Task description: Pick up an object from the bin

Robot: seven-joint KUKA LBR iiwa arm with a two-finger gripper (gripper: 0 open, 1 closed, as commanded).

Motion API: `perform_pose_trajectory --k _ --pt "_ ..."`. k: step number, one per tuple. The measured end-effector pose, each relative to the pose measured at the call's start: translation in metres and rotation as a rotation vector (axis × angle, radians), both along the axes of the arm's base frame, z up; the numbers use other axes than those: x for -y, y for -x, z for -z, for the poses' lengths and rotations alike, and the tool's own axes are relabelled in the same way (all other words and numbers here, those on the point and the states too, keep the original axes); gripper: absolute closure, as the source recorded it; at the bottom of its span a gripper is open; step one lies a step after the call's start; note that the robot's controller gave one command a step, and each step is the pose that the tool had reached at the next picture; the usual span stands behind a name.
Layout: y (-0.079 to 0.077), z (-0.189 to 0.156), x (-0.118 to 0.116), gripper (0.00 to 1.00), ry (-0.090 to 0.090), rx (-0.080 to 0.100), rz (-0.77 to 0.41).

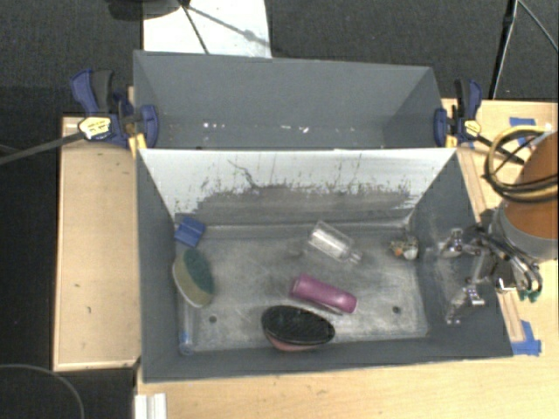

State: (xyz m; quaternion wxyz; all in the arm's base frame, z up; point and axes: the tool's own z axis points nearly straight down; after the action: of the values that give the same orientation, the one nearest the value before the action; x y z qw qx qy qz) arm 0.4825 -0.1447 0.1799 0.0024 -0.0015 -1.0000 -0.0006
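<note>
Black oval brush (297, 328): nearest you, well left of gripper (461, 273). Purple cylinder (323, 294): just behind brush. Small item (403, 250): near fingers, to their left. 2 fingers spread, empty, over bin (437, 221) right wall.

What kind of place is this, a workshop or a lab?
Most likely a robotics lab test station: a robot arm's claw hangs at the right side of a grey metal bin holding odd items, such as a purple cylinder and a clear plastic container, and cables trail over the dark floor.
</note>
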Motion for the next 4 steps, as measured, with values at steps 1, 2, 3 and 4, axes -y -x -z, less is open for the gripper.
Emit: perform_pose_trajectory --k 1,2,3,4 --pt "0.007 0.069 -0.078 0.0 -0.004 -0.001 0.032" --pt "-0.016 0.108 -0.144 0.0 0.0 0.011 -0.13" --pt "-0.018 0.105 -0.142 1.0 0.002 0.02 -0.131" --pt "-0.03 -0.012 -0.142 1.0 0.001 0.015 -0.118"
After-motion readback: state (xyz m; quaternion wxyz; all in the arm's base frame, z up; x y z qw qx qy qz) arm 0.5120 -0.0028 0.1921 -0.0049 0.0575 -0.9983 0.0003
